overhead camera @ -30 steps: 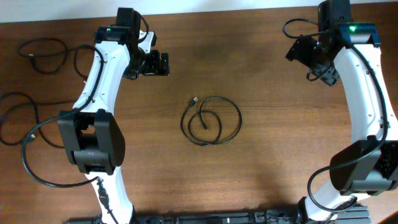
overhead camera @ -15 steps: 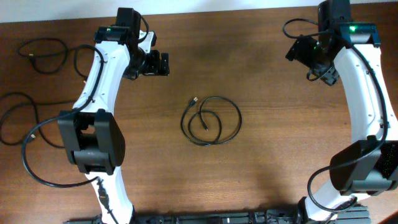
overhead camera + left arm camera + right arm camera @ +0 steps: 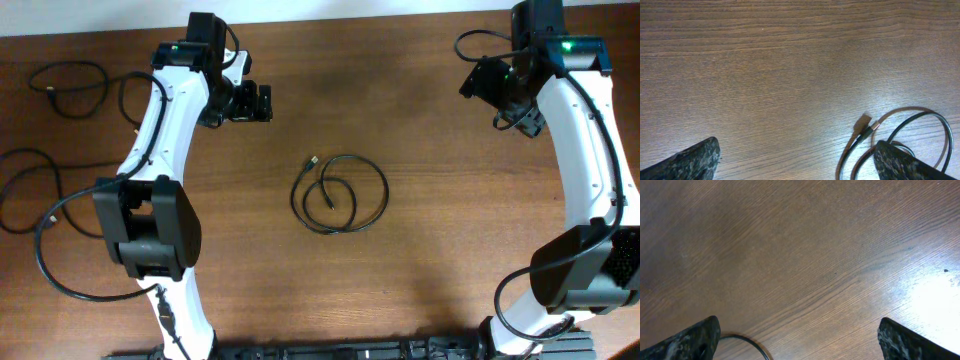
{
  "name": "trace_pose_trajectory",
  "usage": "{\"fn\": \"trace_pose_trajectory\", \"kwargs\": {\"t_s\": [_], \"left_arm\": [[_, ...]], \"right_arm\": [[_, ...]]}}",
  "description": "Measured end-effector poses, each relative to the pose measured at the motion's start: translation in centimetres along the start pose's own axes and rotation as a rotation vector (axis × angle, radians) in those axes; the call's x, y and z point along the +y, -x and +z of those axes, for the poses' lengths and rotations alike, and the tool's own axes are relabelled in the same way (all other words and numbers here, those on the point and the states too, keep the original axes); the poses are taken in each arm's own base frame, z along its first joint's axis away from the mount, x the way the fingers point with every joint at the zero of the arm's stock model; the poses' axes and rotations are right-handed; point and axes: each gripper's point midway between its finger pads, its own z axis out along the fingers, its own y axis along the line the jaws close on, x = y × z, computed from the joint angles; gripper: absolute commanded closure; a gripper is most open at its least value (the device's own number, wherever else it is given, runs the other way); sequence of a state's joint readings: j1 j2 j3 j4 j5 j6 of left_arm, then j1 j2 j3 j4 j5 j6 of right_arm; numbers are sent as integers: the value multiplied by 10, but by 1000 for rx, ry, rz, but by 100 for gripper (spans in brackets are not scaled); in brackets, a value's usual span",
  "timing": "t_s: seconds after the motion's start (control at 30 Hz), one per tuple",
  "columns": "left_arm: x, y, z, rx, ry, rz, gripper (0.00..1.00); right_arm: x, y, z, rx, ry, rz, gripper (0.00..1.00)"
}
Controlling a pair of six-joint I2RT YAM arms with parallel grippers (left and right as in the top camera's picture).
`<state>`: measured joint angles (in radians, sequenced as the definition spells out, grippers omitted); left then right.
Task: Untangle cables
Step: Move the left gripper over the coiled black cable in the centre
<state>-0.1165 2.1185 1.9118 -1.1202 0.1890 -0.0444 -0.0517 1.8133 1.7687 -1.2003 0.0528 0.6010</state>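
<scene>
One thin black cable (image 3: 340, 193) lies coiled in loops in the middle of the table, its small plug tip pointing up-right; it also shows in the left wrist view (image 3: 900, 137). A second thin cable (image 3: 70, 85) lies looped at the far left top, and a third (image 3: 25, 185) lies at the left edge. My left gripper (image 3: 262, 103) is open and empty, up-left of the coil. My right gripper (image 3: 470, 82) is open and empty at the top right; a short arc of black cable (image 3: 747, 344) shows at the bottom of its view.
The table is dark brown wood (image 3: 430, 250). Thick black arm wires loop beside the left arm's base (image 3: 50, 255) and the right arm's base (image 3: 515, 300). A black rail runs along the front edge (image 3: 330, 352).
</scene>
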Motion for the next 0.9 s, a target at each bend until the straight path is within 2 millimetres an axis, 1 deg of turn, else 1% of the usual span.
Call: {"fn": "trace_pose_trajectory", "kwargs": {"t_s": [0.23,0.37,0.9], "left_arm": [[0,-2,0,8,-1,-2,1],[0,-10,0,40,1,-8,1],[0,-10,0,40,1,-8,1]], "right_arm": [[0,0,0,0,0,0,2],[0,0,0,0,0,0,2],[0,0,0,0,0,-1,1]]}}
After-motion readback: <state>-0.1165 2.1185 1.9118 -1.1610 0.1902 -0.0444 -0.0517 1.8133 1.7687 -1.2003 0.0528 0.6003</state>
